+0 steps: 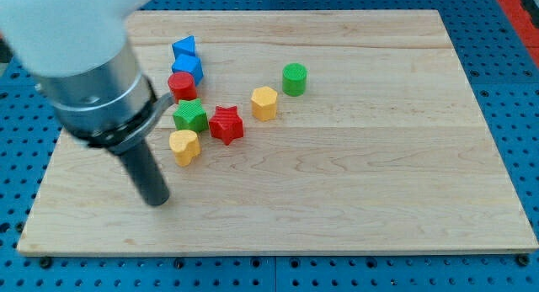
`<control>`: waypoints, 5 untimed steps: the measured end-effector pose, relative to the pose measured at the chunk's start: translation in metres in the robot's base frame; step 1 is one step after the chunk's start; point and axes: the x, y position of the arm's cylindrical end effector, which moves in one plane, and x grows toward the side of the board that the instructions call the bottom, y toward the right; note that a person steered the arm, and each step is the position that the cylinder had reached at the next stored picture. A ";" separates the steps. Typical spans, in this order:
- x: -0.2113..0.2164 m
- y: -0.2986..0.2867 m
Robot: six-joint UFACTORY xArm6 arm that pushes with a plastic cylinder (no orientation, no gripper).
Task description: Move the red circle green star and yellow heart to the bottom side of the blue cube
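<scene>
Red circle [181,85] sat touching the lower edge of the blue cube [189,67], with the green star [191,115] just beneath it and the yellow heart [184,146] lower again, all on the desk [354,199]. You had my tip [157,199] moving below and to the view's left of the yellow heart, near but apart; no jaws were fitted, only the rod. Also listed: blue triangle [184,47], red star [226,124], yellow hexagon [264,103], green cylinder [294,78].
</scene>
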 end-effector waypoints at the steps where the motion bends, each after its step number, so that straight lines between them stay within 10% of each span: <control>1: -0.023 0.007; 5: -0.022 0.044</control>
